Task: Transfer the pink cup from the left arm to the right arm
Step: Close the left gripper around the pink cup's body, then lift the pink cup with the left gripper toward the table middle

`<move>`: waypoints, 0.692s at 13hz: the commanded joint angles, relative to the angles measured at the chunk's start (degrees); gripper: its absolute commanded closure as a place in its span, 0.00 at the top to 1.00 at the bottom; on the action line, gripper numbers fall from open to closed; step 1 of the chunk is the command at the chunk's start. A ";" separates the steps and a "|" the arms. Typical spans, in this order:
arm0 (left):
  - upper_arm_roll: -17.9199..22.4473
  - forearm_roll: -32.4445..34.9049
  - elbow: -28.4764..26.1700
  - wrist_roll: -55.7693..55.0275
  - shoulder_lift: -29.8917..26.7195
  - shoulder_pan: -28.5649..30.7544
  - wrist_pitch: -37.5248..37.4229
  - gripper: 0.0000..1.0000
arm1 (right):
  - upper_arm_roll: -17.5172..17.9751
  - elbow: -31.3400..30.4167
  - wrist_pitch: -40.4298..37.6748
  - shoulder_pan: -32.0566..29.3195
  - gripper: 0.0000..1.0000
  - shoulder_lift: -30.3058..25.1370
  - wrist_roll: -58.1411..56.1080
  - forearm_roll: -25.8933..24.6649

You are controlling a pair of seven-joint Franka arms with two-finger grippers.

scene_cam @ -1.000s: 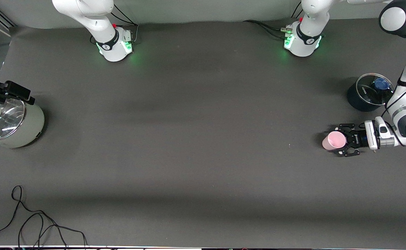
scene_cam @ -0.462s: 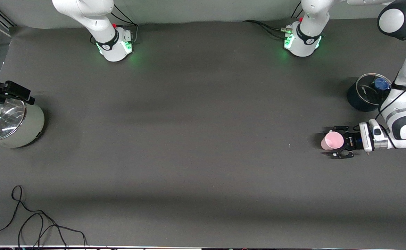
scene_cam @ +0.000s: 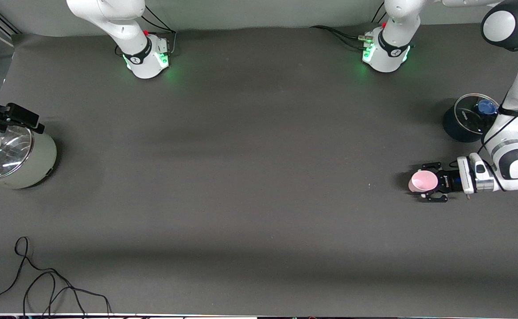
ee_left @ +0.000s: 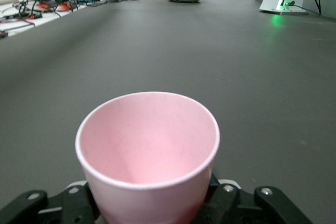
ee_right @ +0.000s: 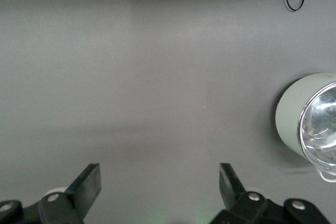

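Note:
The pink cup (scene_cam: pixel 422 180) is a small, pale-pink tapered cup held upright with its mouth open upward, near the left arm's end of the table. My left gripper (scene_cam: pixel 426 182) reaches in level from the side and is shut on the cup. In the left wrist view the cup (ee_left: pixel 149 145) fills the lower middle, with a black finger (ee_left: pixel 226 195) pressed against each side. My right gripper (ee_right: pixel 160 174) shows in the right wrist view and at the far left of the front view. It is open, empty and high over the table near the right arm's end.
A dark pot with a glass lid and blue knob (scene_cam: pixel 469 117) stands close to the left arm. A pale green pot with a glass lid (scene_cam: pixel 19 155) stands at the right arm's end and also shows in the right wrist view (ee_right: pixel 294 116). A black cable (scene_cam: pixel 41 283) lies near the front edge.
My left gripper has shifted a little toward the right arm's end with the pink cup in it. The cup's mouth now looks rounder from above.

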 commanded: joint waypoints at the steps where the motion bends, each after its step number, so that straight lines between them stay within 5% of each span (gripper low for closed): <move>1: -2.81 -0.98 3.04 -6.14 0.03 -0.69 0.22 0.00 | -0.27 0.36 -0.65 0.40 1.00 -0.53 0.80 -0.23; 6: -6.42 -2.90 11.92 -26.18 -0.58 -7.97 0.92 0.00 | -0.27 0.36 -0.65 0.40 1.00 -0.53 0.89 -0.23; 9: -13.78 -5.11 13.24 -35.06 -0.67 -9.83 10.03 0.00 | -0.18 0.44 -0.56 0.40 1.00 -0.53 0.97 -0.14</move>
